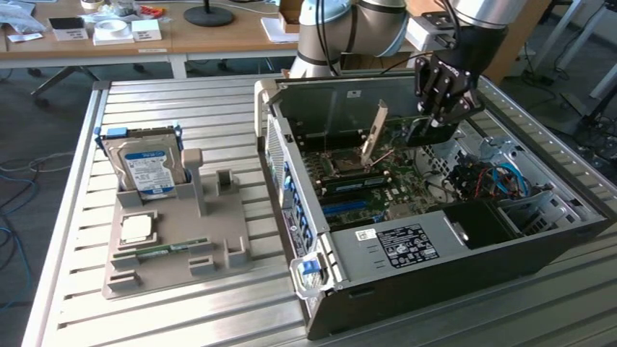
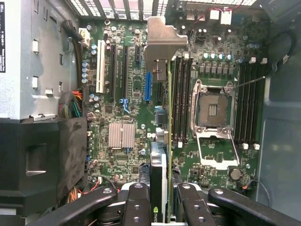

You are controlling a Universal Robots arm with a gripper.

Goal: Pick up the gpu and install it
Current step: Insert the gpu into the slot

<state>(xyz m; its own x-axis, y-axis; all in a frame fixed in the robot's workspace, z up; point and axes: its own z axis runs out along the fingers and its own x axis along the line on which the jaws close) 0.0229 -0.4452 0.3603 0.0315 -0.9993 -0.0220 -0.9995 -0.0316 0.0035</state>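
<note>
The jaws are pinching the gpu [image 2: 158, 169] by its near end, one on each face, so the card is seen edge-on in the wrist view. From there it runs away to its pale metal bracket [image 2: 162, 40], which points toward the vented back wall of the computer case [image 1: 434, 289]. Beneath it lies the motherboard [image 2: 106, 110]. The card's edge sits over the memory slots beside the processor socket [image 2: 212, 110], not over the blue slot [image 2: 148, 87] next to them.

In the exterior view the card hangs inside the open case at a tilt, bracket end raised. I cannot tell whether it touches the board.

The pick-up looks done and the installing is in hand, with the card not yet seated. Seating would call for levelling the card, lining its lower edge up with a long slot, and matching the bracket to a rear opening.

Well apart on the tabletop [image 1: 193, 318] stands the parts holder [image 1: 183, 246] with a hard drive [image 1: 149, 170].
</note>
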